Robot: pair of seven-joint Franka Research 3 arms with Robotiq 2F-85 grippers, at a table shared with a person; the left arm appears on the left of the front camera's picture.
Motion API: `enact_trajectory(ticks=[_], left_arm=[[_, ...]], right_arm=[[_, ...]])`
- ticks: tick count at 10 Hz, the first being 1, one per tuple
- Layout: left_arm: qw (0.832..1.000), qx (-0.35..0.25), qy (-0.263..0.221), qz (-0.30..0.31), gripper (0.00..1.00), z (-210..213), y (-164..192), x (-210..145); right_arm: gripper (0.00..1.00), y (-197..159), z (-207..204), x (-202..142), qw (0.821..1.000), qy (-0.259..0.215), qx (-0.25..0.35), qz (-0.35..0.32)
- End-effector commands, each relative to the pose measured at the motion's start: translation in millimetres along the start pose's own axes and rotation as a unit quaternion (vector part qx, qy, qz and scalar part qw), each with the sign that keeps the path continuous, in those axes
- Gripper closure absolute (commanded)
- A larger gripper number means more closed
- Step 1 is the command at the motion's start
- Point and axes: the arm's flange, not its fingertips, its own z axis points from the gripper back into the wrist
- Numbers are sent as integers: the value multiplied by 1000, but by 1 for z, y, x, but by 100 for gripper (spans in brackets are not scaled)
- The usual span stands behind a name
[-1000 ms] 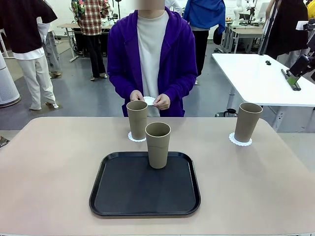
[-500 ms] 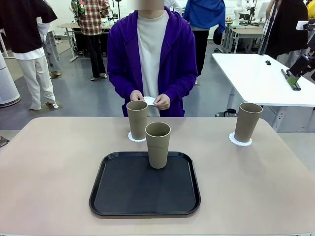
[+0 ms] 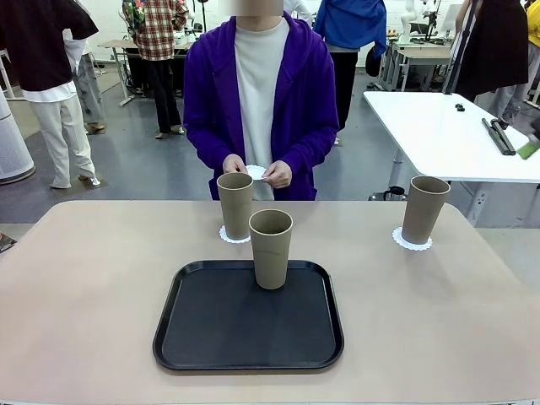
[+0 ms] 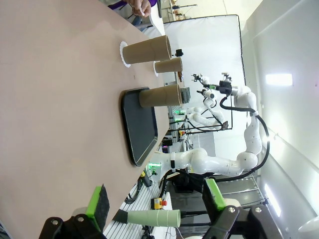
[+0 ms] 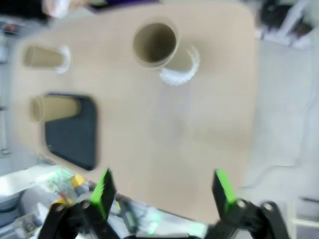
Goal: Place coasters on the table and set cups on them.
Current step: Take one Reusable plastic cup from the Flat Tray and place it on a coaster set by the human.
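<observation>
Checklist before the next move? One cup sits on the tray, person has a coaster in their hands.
1. Third coaster on the table: not ok, the person's hands hold it at the far side.
2. Tray cup upright on the black tray: ok.
3. Middle cup on its coaster: ok.
4. Right cup on its own coaster: ok.
5. Left hand open, empty: ok.
6. Right hand open, empty: ok.

Blur on the right wrist, doilies half covered!
Right wrist view smears the near cup (image 5: 155,43) and its coaster (image 5: 179,67); in front, the person's hand (image 3: 278,175) covers most of a white doily (image 3: 256,171), edge unreadable.
</observation>
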Motion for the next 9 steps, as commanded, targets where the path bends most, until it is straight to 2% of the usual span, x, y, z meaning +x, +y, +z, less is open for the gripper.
enact_trajectory(ticks=[1,2,4,6,8,9], left_arm=[[1000,3,-1,1,0,1,-3,0],[1000,3,-1,1,0,1,-3,0],[1000,3,-1,1,0,1,-3,0],[1000,3,-1,1,0,1,-3,0],[1000,3,-1,1,0,1,-3,0],[1000,3,-1,1,0,1,-3,0]], right_arm=[[0,-35,12,-10,988,27,143,-57],[0,-54,14,-14,975,21,209,-73],[0,-106,3,-23,935,-19,341,-100],[0,-145,-17,-46,906,-63,401,-124],[0,-175,-31,-72,879,-66,454,-128],[0,-186,-37,-79,878,-54,457,-131]])
